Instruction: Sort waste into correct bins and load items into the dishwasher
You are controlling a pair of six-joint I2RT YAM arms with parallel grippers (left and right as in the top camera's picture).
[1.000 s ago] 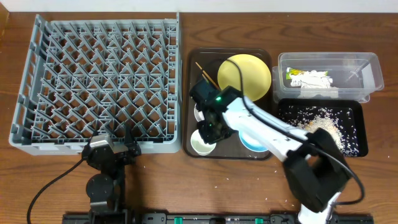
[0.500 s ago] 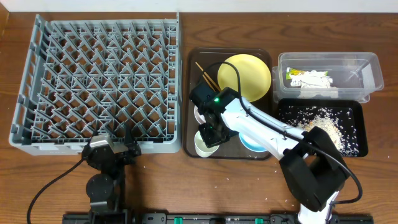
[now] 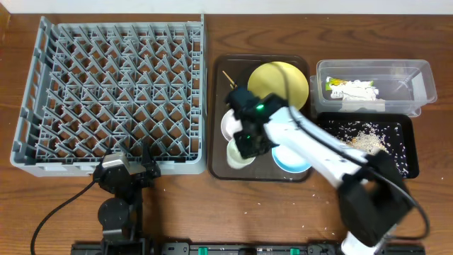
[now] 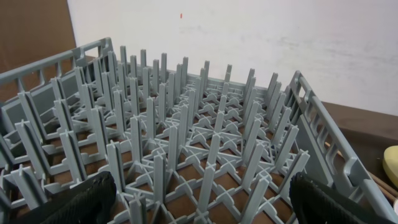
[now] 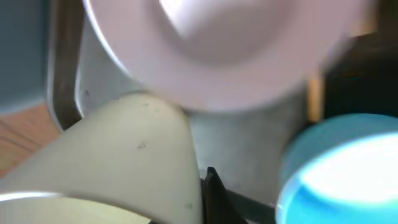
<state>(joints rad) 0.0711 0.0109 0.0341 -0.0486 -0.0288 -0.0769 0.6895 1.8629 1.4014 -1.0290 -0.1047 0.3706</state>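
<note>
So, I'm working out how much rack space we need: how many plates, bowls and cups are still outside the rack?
Plates: 1, the yellow plate
Bowls: 2, the white bowl and the blue bowl
Cups: 1, the cup
Total: 4

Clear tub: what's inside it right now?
The clear tub holds a green-and-orange wrapper and crumpled white paper. Whatever lies beneath the paper is covered.
</note>
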